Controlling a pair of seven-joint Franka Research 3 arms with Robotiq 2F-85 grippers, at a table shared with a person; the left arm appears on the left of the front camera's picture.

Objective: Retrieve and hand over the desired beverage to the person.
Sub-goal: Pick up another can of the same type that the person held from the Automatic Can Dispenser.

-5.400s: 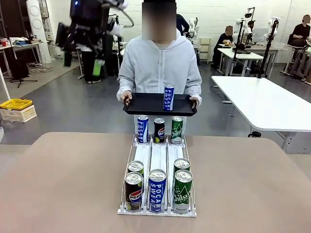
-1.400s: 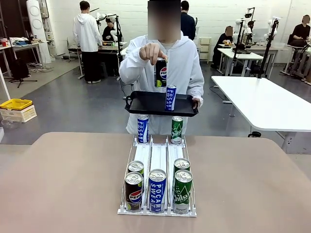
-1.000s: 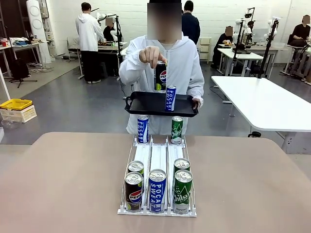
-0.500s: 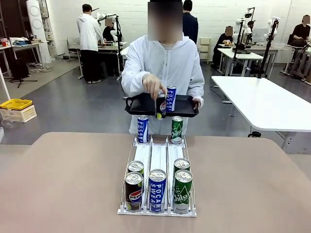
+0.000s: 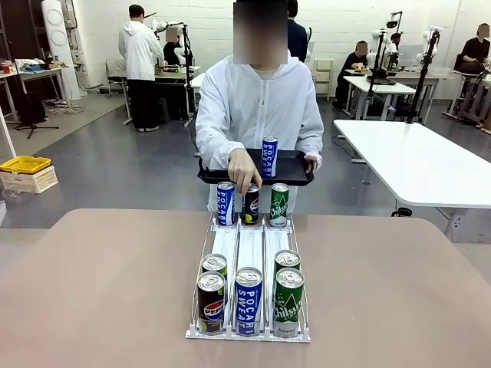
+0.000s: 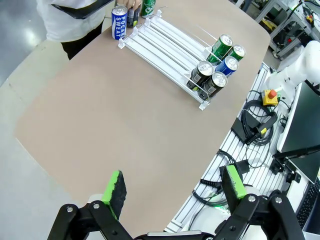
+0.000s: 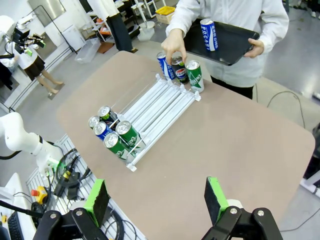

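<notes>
The left pincer (image 6: 175, 185) and right pincer (image 7: 156, 200) are held wide apart, empty, above the tabletop (image 5: 100, 291); the person (image 5: 261, 100) is seen at its far side; a black can (image 5: 252, 205) is covered by the person's hand (image 5: 244, 170) at the far end of the rack (image 5: 249, 249), in the middle lane.

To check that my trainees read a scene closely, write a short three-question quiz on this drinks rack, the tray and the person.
1. True or false: the tray carries two cans.
2. Which can at the far end of the rack does the person's free hand touch? A blue, B black Pepsi, C green.
3. How many cans stand at the rack's near end?
Key: 1 false, it carries one blue can; 2 B, the Pepsi can; 3 five.
</notes>
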